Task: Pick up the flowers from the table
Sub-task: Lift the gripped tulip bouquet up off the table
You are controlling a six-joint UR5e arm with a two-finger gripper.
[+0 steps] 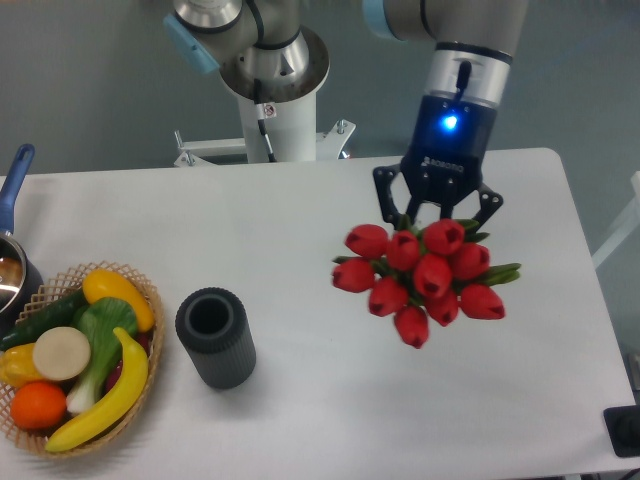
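1. Hanging heads-down toward the camera, the flowers are held in the gripper, whose 2 dark fingers are closed on the stems just above the blooms.
2. The stems are almost wholly hidden behind the red heads; only a few green leaf tips are seen at the left and right edges of the bunch and between the heads near the gripper.
3. About 10 red tulip heads are counted, spread in a loose cluster.
4. The bunch is seen in front of the right half of the table; contact with the tabletop cannot be judged from this single view.
5. A blue light is lit on the wrist body above the gripper, and the arm rises out of the top of the frame.
6. A dark ribbed cylinder with an open top is stood upright on the table, left of centre and well apart from the flowers.
7. A wicker basket is set at the left front edge, just beside the cylinder but not touching it.
8. In the basket are noted: a banana, an orange, a yellow pepper-like item, a green leafy vegetable, a dark cucumber and a pale round slice.
9. A pot with a blue handle is partly cut off at the left edge.
10. The white pedestal of the robot base is seen behind the far table edge.
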